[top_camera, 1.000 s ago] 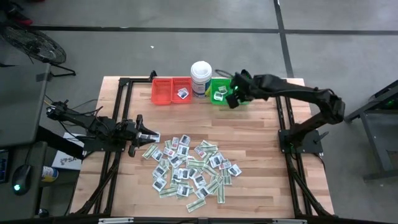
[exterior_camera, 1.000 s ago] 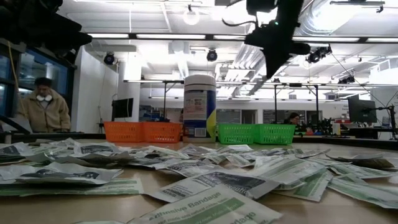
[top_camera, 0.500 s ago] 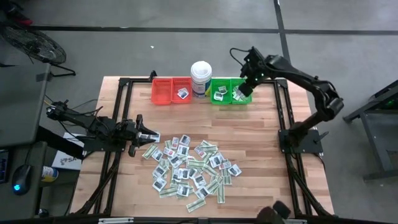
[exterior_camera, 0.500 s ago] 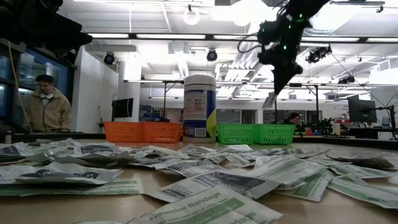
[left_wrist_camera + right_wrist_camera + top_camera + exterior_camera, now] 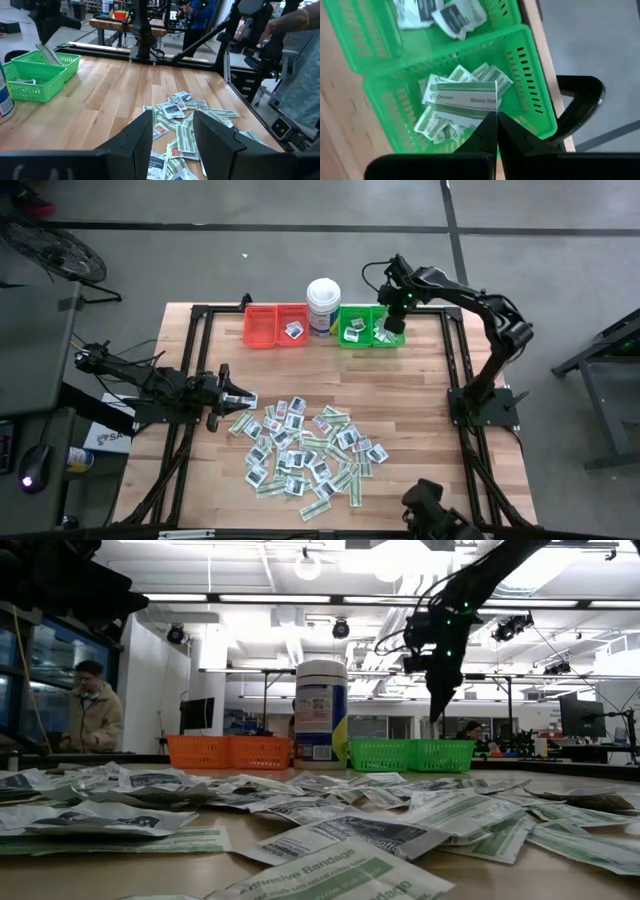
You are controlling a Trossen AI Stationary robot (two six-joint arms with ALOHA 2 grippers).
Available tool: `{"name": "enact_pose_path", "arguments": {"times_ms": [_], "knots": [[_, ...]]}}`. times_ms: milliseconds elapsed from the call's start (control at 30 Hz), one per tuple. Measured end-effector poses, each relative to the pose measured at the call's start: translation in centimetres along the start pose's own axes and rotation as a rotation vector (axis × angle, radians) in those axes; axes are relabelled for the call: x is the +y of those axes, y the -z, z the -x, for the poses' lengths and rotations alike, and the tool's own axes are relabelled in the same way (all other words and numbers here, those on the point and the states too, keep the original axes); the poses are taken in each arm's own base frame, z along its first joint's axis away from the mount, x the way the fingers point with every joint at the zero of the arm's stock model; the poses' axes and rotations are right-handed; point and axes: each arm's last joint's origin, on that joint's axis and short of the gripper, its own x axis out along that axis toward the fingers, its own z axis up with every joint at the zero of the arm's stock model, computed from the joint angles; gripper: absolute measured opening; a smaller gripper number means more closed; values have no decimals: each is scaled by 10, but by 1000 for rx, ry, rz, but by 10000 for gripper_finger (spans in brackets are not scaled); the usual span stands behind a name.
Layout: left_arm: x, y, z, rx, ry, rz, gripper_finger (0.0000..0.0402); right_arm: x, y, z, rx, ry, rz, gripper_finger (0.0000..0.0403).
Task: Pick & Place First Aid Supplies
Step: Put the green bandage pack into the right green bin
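The first aid supplies (image 5: 305, 450) lie in a loose pile on the table's near half: square white packets and pale green-and-white strips. My right gripper (image 5: 392, 320) points down over the green bin's (image 5: 362, 330) right compartment and is shut on one strip (image 5: 465, 97). More strips lie in that compartment, and square packets lie in the compartment beside it. My left gripper (image 5: 240, 398) is partly open and held high above the table at the pile's left edge, touching nothing. In the left wrist view its fingers stand apart, with packets (image 5: 185, 120) ahead of them. My right gripper pinches the green-and-white strip between its two fingers near one end (image 5: 489, 111), coming from above and pointing down. The strip is lifted clear and hangs slanting below the fingers (image 5: 50, 54), over the strips lying in the green bin.
A red bin (image 5: 275, 327) holding a packet and a tall white tub (image 5: 323, 305) stand in a row with the green bin at the far edge. Bare wood lies between bins and pile. A person (image 5: 295, 50) stands at the table's near right side.
My right gripper, shut on the strip throughout, has moved from the green bin's near side toward the far edge, tipped to point down, and come lower over the bin's right compartment. The strip went with it. A person behind the table has walked a step.
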Motion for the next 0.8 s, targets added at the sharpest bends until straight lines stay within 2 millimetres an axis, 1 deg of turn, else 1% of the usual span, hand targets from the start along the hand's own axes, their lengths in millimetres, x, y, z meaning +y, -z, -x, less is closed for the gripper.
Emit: {"name": "enact_pose_path", "arguments": {"times_ms": [133,200,367,467,633,667,800], "knots": [[0,-4,0,-41,-32,4,140,-5,3,-12,11,-46,38,0],[0,-7,0,-71,-46,-28,140,-6,3,-18,19,-61,47,0],[0,-14,3,-168,-48,-96,140,-6,3,-22,26,-63,90,0],[2,-6,4,-207,-57,-112,140,-7,3,-22,21,-57,89,0],[7,14,5,-300,-57,-78,140,-8,3,-22,23,-59,82,0],[7,13,6,-335,-48,-66,140,-7,4,-22,25,-60,82,0],[7,15,7,-317,-33,-108,140,-7,4,-22,24,-66,80,0]]}}
